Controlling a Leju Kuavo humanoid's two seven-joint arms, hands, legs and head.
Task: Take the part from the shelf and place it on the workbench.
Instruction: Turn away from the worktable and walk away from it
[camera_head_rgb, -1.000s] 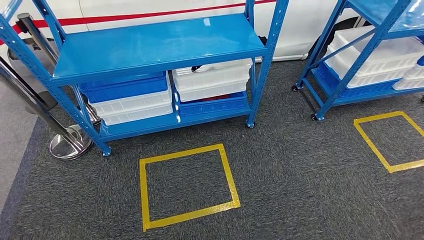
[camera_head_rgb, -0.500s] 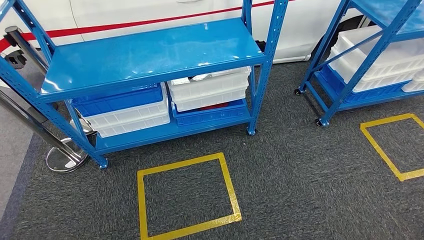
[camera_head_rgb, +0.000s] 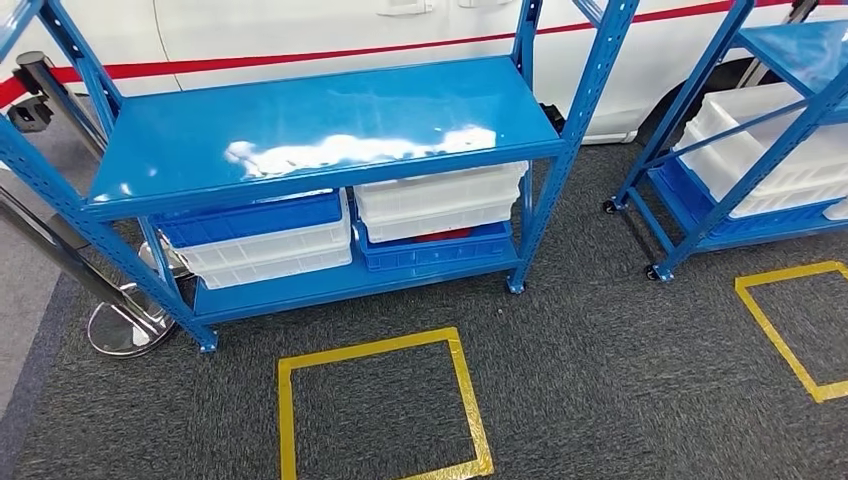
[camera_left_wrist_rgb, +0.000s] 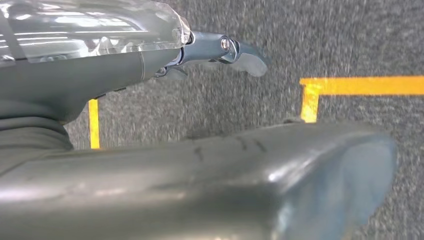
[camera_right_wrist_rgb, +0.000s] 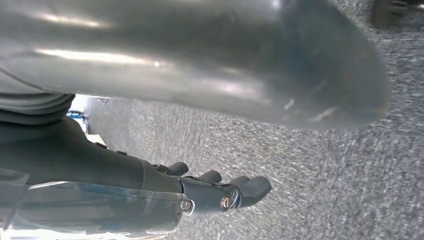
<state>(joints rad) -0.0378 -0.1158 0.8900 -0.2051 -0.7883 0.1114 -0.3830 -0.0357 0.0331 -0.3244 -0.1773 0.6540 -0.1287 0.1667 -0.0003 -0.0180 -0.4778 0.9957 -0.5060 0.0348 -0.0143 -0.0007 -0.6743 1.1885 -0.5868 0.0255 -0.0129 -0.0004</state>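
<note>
A blue metal shelf stands ahead of me on the grey carpet, its upper board bare and shiny. On its lower board sit a blue bin stacked on two white bins and a white bin stacked on a blue bin with something red inside. The upper board hides the bins' contents, so I cannot make out a part. My left hand hangs over the carpet with its fingers apart from the thumb and nothing in it. My right hand hangs the same way, fingers loose and holding nothing.
A second blue shelf with white bins stands at the right. Two yellow tape squares mark the carpet in front of the shelves. A chrome stanchion base sits at the left shelf leg. A white vehicle is behind.
The whole picture has shifted: the camera has moved, and the shelf now sits lower and further right in view. The bins have not moved on the shelf.
</note>
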